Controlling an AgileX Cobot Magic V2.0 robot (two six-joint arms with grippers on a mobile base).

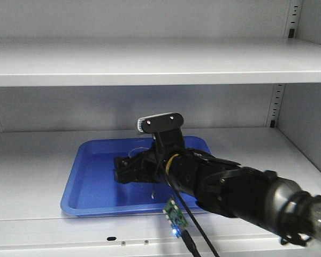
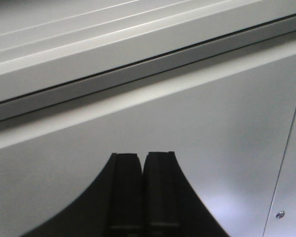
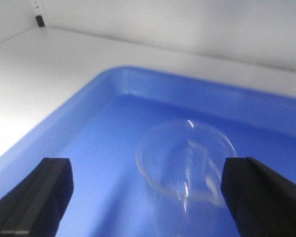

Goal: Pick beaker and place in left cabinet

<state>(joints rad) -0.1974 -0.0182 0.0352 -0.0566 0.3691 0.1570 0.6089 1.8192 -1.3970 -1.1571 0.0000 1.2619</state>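
The clear glass beaker (image 3: pixel 187 160) stands upright in a blue tray (image 3: pixel 103 123) on a shelf of the pale grey cabinet (image 1: pixel 37 155). My right gripper (image 3: pixel 148 170) is open, with the beaker between its black fingers, close to the right finger (image 3: pixel 251 192) and far from the left one. In the front view the right gripper (image 1: pixel 125 170) reaches over the tray (image 1: pixel 88 187) from the lower right, and the beaker (image 1: pixel 139 152) shows only as a faint rim behind it. My left gripper (image 2: pixel 143 159) is shut and empty, facing a flat grey cabinet panel.
An upper shelf (image 1: pixel 150 59) hangs above the arm. Perforated peg strips (image 1: pixel 278 104) run up the back corners. The cabinet's right wall (image 1: pixel 310 128) is close to the arm. A small green circuit board (image 1: pixel 174 217) with a blue light hangs on the arm's cable.
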